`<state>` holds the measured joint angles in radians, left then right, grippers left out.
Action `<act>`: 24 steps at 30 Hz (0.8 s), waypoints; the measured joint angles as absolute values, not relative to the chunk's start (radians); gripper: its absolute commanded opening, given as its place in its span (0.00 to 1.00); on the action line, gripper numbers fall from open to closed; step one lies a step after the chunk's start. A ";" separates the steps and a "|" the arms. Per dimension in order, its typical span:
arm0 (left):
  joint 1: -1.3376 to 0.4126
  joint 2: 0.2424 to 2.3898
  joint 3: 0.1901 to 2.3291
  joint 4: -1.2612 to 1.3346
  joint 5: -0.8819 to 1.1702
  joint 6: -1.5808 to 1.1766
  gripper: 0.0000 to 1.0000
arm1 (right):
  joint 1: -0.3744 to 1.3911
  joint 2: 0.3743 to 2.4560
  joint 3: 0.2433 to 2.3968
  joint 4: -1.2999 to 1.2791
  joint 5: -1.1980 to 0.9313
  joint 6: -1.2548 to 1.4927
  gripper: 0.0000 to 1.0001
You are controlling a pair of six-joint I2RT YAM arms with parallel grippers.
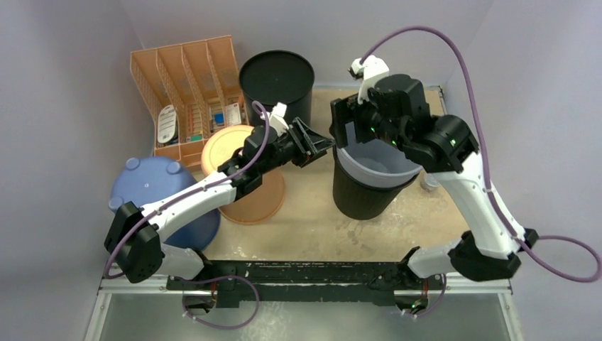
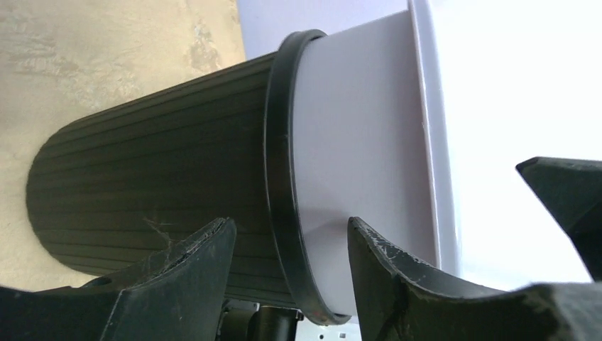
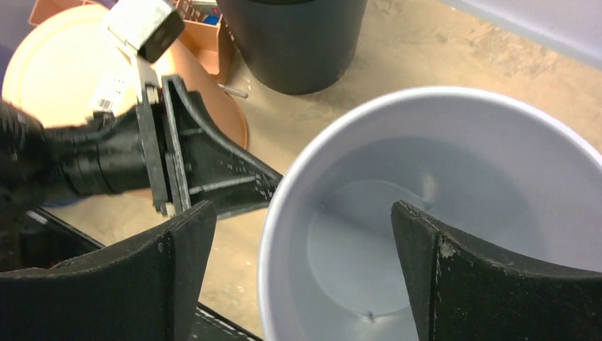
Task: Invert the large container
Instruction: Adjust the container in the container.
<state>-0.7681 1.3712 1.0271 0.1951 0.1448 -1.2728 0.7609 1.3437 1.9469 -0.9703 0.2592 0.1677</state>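
The large container (image 1: 362,195) is a black ribbed bin with a pale grey liner, standing upright with its mouth up at the table's centre right. My right gripper (image 1: 344,131) hangs over its left rim. In the right wrist view this gripper (image 3: 302,207) is open, one finger outside the grey rim (image 3: 284,206) and one over the inside, touching nothing. My left gripper (image 1: 319,145) is open just left of the container's upper wall. In the left wrist view its fingertips (image 2: 289,224) frame the black band (image 2: 278,163) where the ribbed wall (image 2: 156,163) meets the liner.
A second black bin (image 1: 277,78) stands upright at the back. An orange bin (image 1: 245,185) and a blue bin (image 1: 160,192) sit upside down on the left. An orange divided tray (image 1: 186,85) holds small items at the back left. The cell's walls close in on both sides.
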 measured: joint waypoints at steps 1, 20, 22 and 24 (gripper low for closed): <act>-0.768 1.368 1.021 0.196 0.144 -1.274 0.57 | 0.761 1.377 1.988 -0.990 0.266 0.200 0.94; -0.768 1.355 0.943 0.247 0.221 -1.328 0.45 | 0.761 1.551 2.069 -1.121 0.307 0.478 0.51; -0.768 1.359 0.943 0.249 0.231 -1.328 0.44 | 0.761 1.557 2.057 -1.115 0.308 0.480 0.41; -0.767 1.369 0.943 0.258 0.245 -1.329 0.43 | 0.761 1.565 2.048 -1.114 0.308 0.481 0.32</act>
